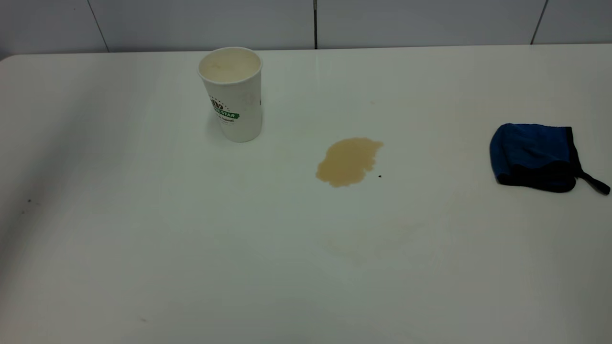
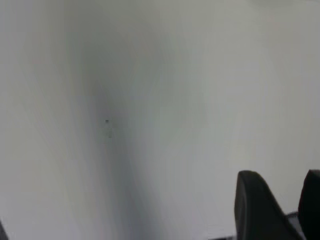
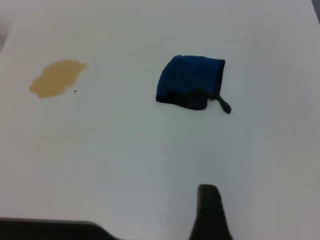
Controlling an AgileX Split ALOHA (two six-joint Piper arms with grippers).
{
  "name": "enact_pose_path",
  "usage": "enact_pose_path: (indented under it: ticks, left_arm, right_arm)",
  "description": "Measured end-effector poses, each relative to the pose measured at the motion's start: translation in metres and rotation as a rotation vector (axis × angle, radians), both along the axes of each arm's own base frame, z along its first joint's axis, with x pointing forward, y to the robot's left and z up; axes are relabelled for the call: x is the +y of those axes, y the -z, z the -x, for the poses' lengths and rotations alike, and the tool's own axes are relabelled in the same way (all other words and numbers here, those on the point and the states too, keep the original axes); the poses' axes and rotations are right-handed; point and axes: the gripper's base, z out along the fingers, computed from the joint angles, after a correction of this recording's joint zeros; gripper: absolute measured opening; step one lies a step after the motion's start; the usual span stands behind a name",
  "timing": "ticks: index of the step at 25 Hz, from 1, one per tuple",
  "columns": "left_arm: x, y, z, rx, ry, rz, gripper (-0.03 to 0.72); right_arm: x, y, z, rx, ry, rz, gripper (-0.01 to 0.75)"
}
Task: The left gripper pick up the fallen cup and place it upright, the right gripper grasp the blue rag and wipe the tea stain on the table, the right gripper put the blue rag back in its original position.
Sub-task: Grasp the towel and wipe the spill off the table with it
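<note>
With the cup (image 1: 233,93) upright, the blue rag (image 1: 533,156) is best gripped centrally by the right gripper (image 3: 210,212), whose finger state cannot be told.

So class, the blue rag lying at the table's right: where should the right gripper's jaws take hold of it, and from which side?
Probably from above, pinching the bunched blue middle of the blue rag. It lies low and soft on the table, so a side approach offers little; the thin strap may slip.
</note>
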Motion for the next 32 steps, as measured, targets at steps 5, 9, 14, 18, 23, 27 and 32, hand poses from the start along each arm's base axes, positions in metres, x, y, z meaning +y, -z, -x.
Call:
enact_pose_path:
  ticks: [5, 9, 14, 18, 23, 27, 32]
  left_arm:
    - [0.020, -0.005, 0.083, 0.042, -0.021, -0.068, 0.240]
    - [0.033, 0.003, 0.159, 0.063, -0.043, -0.069, 0.240]
    - [0.044, 0.012, 0.237, -0.013, -0.054, -0.035, 0.240]
    - [0.050, 0.014, 0.280, -0.130, -0.077, 0.029, 0.240]
    - [0.060, 0.023, 0.315, -0.254, -0.198, 0.059, 0.240]
    - [0.061, 0.033, 0.334, -0.354, -0.230, 0.075, 0.240]
    - [0.061, 0.040, 0.351, -0.477, -0.223, 0.085, 0.240]
  right_arm:
    - [0.000, 0.000, 0.000, 0.000, 0.000, 0.000, 0.586]
    - [0.000, 0.000, 0.000, 0.000, 0.000, 0.000, 0.586]
    - [0.000, 0.000, 0.000, 0.000, 0.000, 0.000, 0.586]
    - [0.000, 0.000, 0.000, 0.000, 0.000, 0.000, 0.586]
    - [0.000, 0.000, 0.000, 0.000, 0.000, 0.000, 0.586]
    - [0.000, 0.000, 0.000, 0.000, 0.000, 0.000, 0.586]
    - [0.000, 0.000, 0.000, 0.000, 0.000, 0.000, 0.586]
